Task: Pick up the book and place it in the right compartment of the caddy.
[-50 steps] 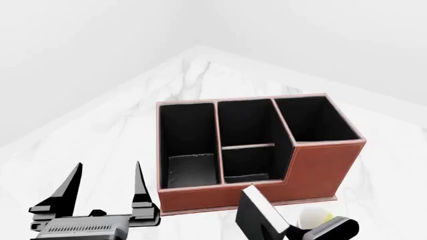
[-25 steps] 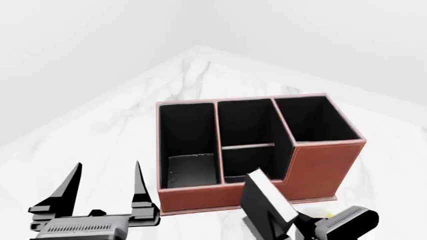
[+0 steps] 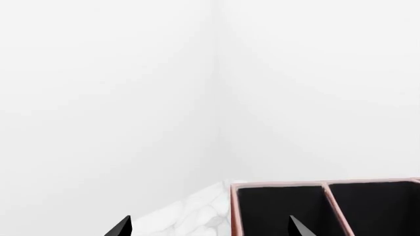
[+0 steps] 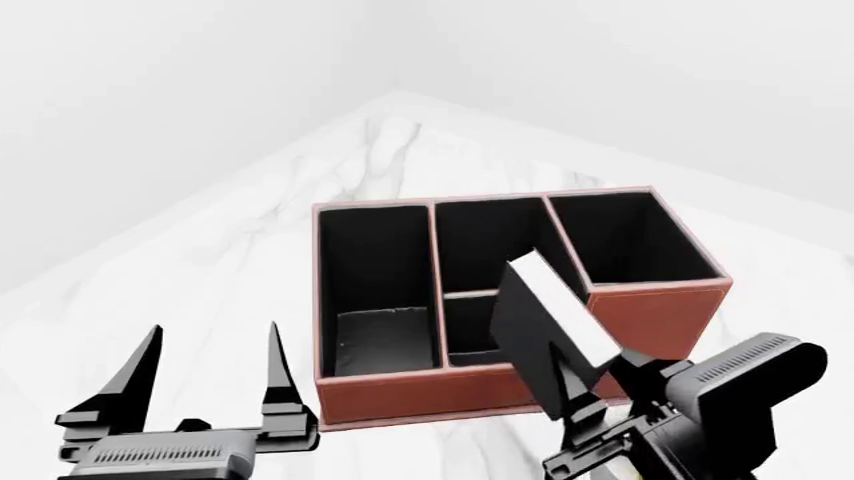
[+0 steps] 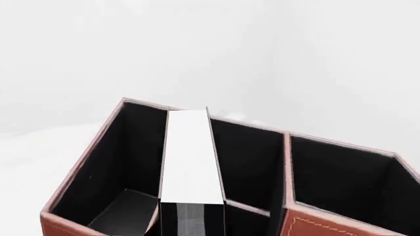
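Three cells are making up the caddy (image 4: 521, 385), the largest item listed, which is standing on the white marbled tabletop (image 4: 240, 250).

Caddy: reddish-brown walls, black lining, stepped front wall. Long narrow cell is lying at the left in the head view; the middle cell is being split by a crosswise divider; the right compartment (image 4: 627, 240), roughly square and tallest-walled, is sitting at the right. Nothing is showing inside the right compartment in the head view.

Right hand (image 4: 587, 395): arm is entering from the lower right of the head view. Its fingers are pinching the book (image 4: 547, 325) at the book's lower end.

Book: black cover, white page edges facing up and to the right. It is being held in the air, tilted, its upper end leaning toward the caddy. In the head view it is overlapping the middle cell and the front wall, just left of the right compartment. In the right wrist view the book (image 5: 190, 162) is appearing over the divided cell, with the taller compartment (image 5: 341, 172) beside it.

Left hand (image 4: 207, 355): hovering over the tabletop, left of the caddy and apart from it, fingers spread wide and holding nothing. In the left wrist view only two dark fingertips (image 3: 121, 227) are showing, with the caddy's corner (image 3: 234, 206) near them.
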You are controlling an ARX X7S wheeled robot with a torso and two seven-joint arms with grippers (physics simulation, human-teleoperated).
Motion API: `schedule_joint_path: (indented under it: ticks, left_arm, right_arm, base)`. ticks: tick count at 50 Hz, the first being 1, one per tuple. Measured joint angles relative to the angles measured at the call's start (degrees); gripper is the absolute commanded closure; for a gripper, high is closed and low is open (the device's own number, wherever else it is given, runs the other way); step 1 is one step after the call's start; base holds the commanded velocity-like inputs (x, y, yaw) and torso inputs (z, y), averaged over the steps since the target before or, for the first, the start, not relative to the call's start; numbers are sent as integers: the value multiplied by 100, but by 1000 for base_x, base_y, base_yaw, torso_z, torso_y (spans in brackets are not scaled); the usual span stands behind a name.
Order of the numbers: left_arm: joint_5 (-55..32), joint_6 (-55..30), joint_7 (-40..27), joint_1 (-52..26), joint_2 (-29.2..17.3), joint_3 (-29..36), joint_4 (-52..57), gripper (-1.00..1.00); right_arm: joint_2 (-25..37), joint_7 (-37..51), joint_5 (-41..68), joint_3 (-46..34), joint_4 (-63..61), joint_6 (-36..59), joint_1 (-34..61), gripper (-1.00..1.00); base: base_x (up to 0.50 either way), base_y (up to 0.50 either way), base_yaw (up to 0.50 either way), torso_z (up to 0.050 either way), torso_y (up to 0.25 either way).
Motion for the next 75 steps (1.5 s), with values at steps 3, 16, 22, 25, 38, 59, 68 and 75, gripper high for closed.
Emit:
schedule_joint_path:
  ticks: [3, 16, 22, 25, 38, 59, 68, 75]
  left_arm:
    - [-1, -4, -7, 2, -4, 3, 9, -100]
    - [-4, -22, -32, -3, -19, 21, 23, -100]
    - [-9, -29, -43, -6, -28, 24, 28, -100]
    - [-11, -31, -48, -8, -31, 27, 29, -100]
    - [-17, -36, -67, -16, -46, 41, 24, -100]
    - [-3, -52, -102, -57, -48, 81, -35, -100]
    - [2, -56, -121, -76, -47, 92, -70, -100]
    - [4, -61, -135, -83, -51, 101, -79, -100]
  right_arm:
    - [72, 120, 200, 77, -149, 175, 192, 100]
    - [301, 634, 1142, 342, -545, 817, 1070, 100]
    - [359, 850, 1538, 409, -613, 1047, 1483, 100]
    - [382, 964, 1732, 437, -619, 1155, 1699, 100]
    - [396, 1348, 2333, 421, -451, 1568, 2663, 100]
    - [120, 1994, 2871, 105, 592, 2358, 4440, 100]
    - [79, 2191, 2848, 23, 896, 2534, 4786, 100]
    - [48, 2238, 2736, -62, 1114, 2592, 4930, 100]
  base:
    - [0, 0, 0, 0, 0]
    - [0, 0, 0, 0, 2]
    - [0, 0, 0, 0, 0]
    - [0, 0, 0, 0, 3]
    - [0, 0, 0, 0, 1]
    - [0, 0, 0, 0, 1]
    - [0, 0, 0, 0, 1]
    - [0, 0, 0, 0, 1]
